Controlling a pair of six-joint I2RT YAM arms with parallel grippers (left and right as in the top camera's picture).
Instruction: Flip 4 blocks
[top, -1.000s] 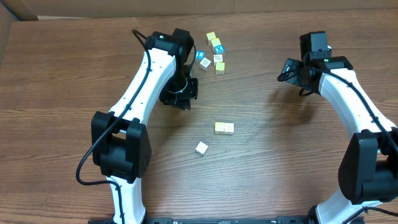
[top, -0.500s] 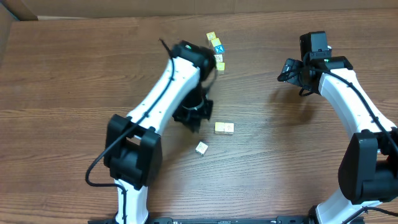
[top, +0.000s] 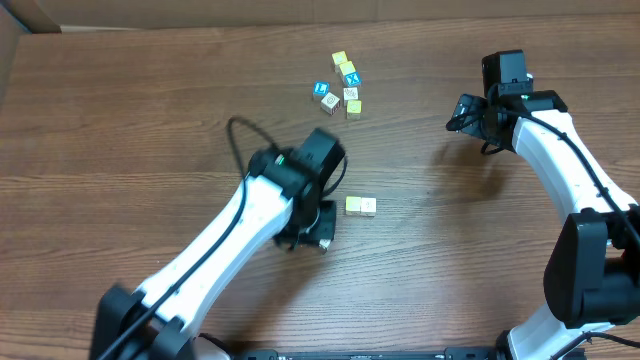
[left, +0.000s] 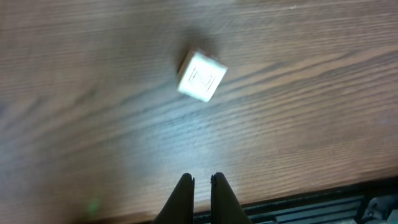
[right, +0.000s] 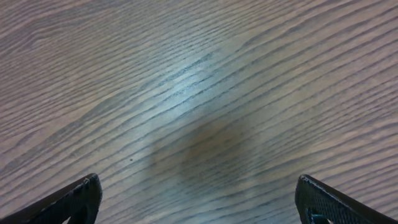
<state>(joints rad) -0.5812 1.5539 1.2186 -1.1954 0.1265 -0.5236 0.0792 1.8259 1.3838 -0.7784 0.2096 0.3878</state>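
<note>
Wooden letter blocks (top: 330, 100) sit bunched at the far side of the brown table (top: 150, 120), a small blue-faced block (top: 321, 89) among them. I cannot tell if any is flipped yet. Left claw (left: 201, 182), pinched shut and empty, hangs near a small white wooden cube (left: 201, 76). Right claw (right: 198, 190) gapes wide, holding nothing.

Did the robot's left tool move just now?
Yes. The left tool left the block cluster at the top and came down the overhead view. It ended just left of the yellow-and-white pair.
</note>
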